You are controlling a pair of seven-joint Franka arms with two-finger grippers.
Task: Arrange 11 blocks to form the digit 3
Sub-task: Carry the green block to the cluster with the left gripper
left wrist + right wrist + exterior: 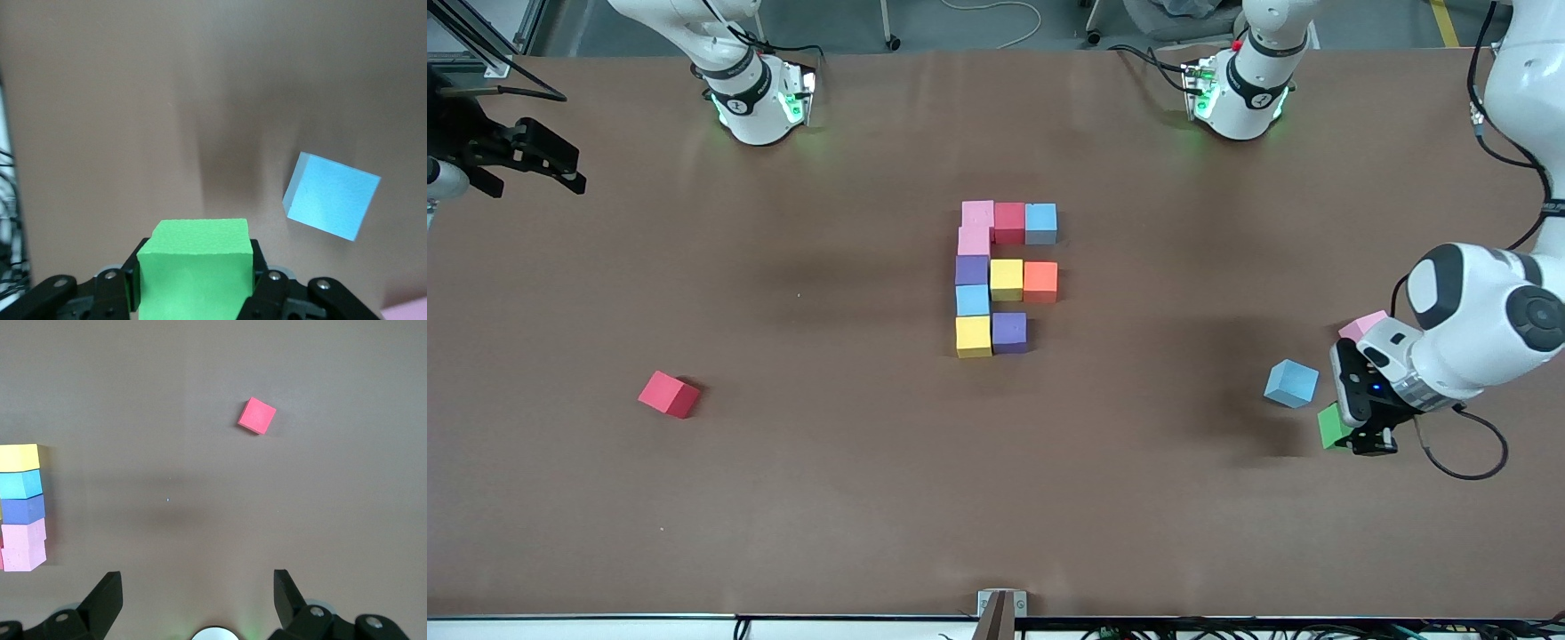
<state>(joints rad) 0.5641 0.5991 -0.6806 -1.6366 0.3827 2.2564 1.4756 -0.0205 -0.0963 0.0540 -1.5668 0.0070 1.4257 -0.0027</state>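
Pick-up step: left end effector point(195, 283) pinches the green block point(195, 273) beside the light blue block point(331, 195). Right end effector point(197, 600) waits, spread. Next: carry it to the digit 3 point(1003, 277).

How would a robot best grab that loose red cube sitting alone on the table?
Probably from straight above, closing on two opposite flat side faces of the red cube. It sits turned at an angle to the table edge, so the end effector should rotate to match. No other block lies close to it.

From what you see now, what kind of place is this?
Probably a robotics lab: four robot arms at a brown table, loose cables along its edges, and foam blocks laid out as practice pieces.
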